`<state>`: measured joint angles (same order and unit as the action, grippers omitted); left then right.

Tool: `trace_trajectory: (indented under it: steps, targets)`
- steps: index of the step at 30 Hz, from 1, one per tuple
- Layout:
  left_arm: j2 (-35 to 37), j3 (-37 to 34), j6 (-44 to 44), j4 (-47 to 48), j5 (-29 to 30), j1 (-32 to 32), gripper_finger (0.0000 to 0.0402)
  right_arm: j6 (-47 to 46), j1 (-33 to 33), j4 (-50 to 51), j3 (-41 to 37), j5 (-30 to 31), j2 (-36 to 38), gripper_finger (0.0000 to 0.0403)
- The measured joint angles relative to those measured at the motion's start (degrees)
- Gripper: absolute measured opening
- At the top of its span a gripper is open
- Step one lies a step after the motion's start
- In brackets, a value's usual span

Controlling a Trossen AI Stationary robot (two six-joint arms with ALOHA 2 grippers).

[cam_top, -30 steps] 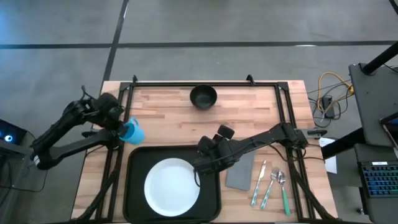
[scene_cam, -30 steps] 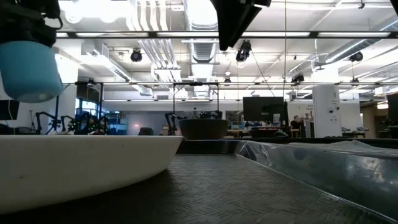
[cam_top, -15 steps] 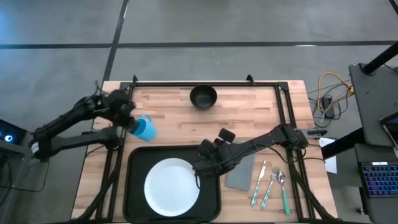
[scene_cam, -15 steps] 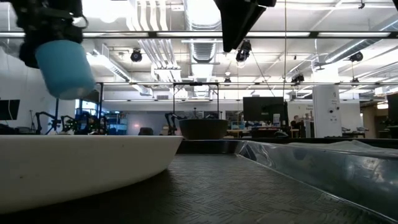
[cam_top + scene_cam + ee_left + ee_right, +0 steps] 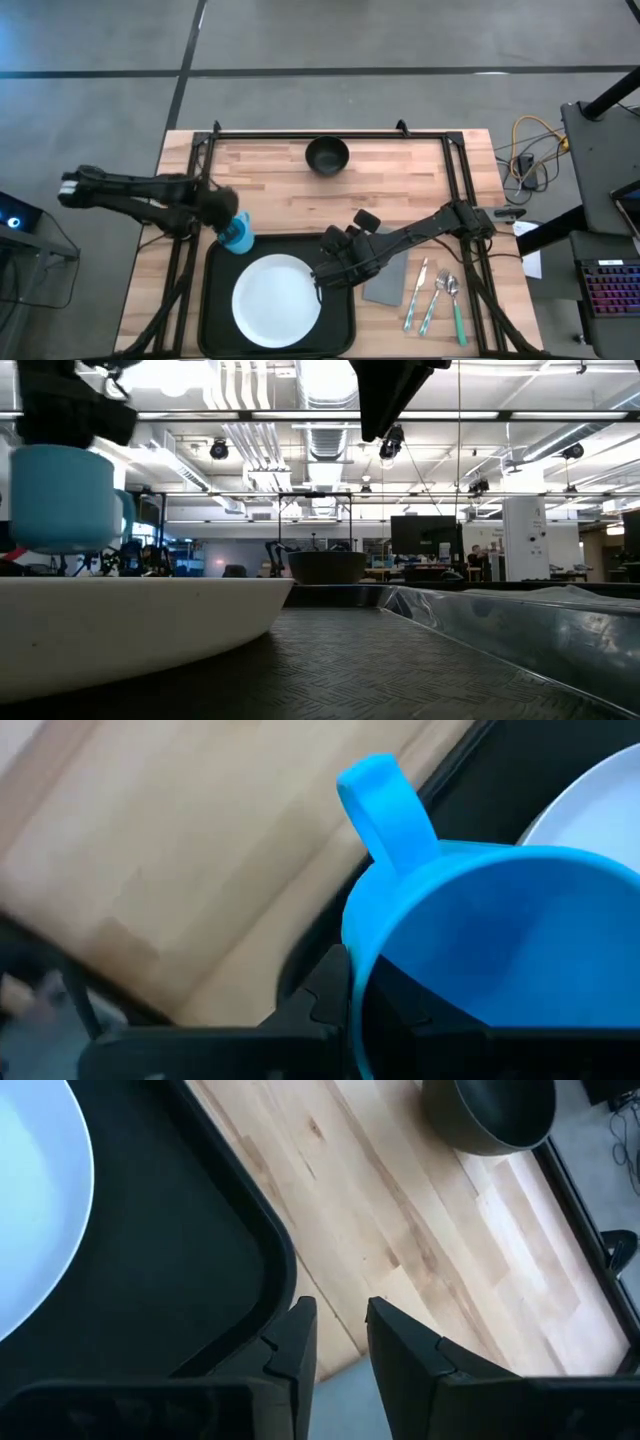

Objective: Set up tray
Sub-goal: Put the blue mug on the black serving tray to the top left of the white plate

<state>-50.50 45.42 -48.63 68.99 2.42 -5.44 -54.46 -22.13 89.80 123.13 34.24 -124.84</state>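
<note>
A dark bowl (image 5: 327, 156) sits on the wooden table (image 5: 400, 190), well beyond the grippers. A grey napkin (image 5: 386, 281) and cutlery (image 5: 436, 297) lie right of them.

- Large black rectangular tray (image 5: 214, 300) with rounded corners and a raised rim; lies flat at the near edge of the wooden table, left of centre in the high view.
- Long sides run left to right; far rim sits roughly level with the middle of the tabletop.
- Floor is finely textured, seen close up in the low view (image 5: 420, 680), with the glossy raised rim running along the right.
- Holds a white plate, which fills most of its width; bare black floor shows along the left and right edges.
- Far right rounded corner shows in the right wrist view (image 5: 270, 1270), resting directly on the wood.
</note>
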Motion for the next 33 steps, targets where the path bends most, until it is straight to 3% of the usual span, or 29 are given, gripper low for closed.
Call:
trace_trajectory:
  steps: [6,10,13,24,33]
  targets:
    - [1.7,-2.3,-23.2,0.8,4.7,-14.6,0.0000,0.4,0.0,0.0,-0.4,0.4,0.0,0.0077]
    - [-0.7,-4.7,-31.0,0.9,3.5,-20.5,0.0000,0.5,0.0,0.0,-1.2,0.5,0.0,0.0073]
    - [-3.9,-4.3,-32.7,1.3,2.9,-23.4,0.0000,0.5,0.0,0.0,-1.9,0.4,0.0,0.0072]
    - [-14.8,-2.5,-33.6,0.2,0.5,-24.2,0.0000,1.1,0.0,0.0,-3.4,0.4,0.0,0.0070]
    - [-16.3,-2.4,-35.0,-5.1,-0.2,-24.2,0.0002,0.7,0.0,0.2,-4.6,0.4,0.7,0.0077]
